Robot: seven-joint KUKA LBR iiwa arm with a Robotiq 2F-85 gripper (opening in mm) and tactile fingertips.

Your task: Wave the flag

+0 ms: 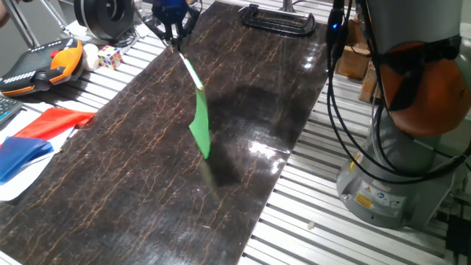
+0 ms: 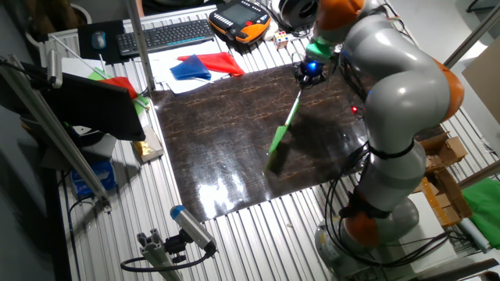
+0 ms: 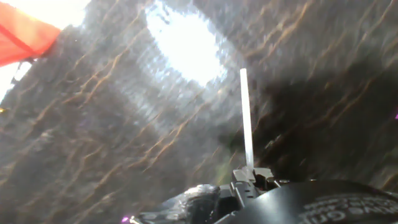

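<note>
The flag (image 1: pixel 200 124) is a bright green cloth on a thin white stick, held in the air above the dark marble-patterned board (image 1: pixel 132 184). My gripper (image 1: pixel 175 40) is shut on the stick's upper end, and the stick slants down and away from it with the cloth hanging at the low end. From the other fixed view the flag (image 2: pixel 280 137) hangs below the gripper (image 2: pixel 307 78) over the board's middle. The hand view shows only the white stick (image 3: pixel 246 121) running out from the fingers; the green cloth is not visible there.
A red cloth (image 1: pixel 51 121) and a blue cloth (image 1: pixel 22 154) lie left of the board. An orange-and-black pendant (image 1: pixel 40 66) and a puzzle cube (image 1: pixel 110 57) sit behind them. A black clamp (image 1: pixel 280 18) rests at the board's far end. The robot base (image 1: pixel 401 147) stands right.
</note>
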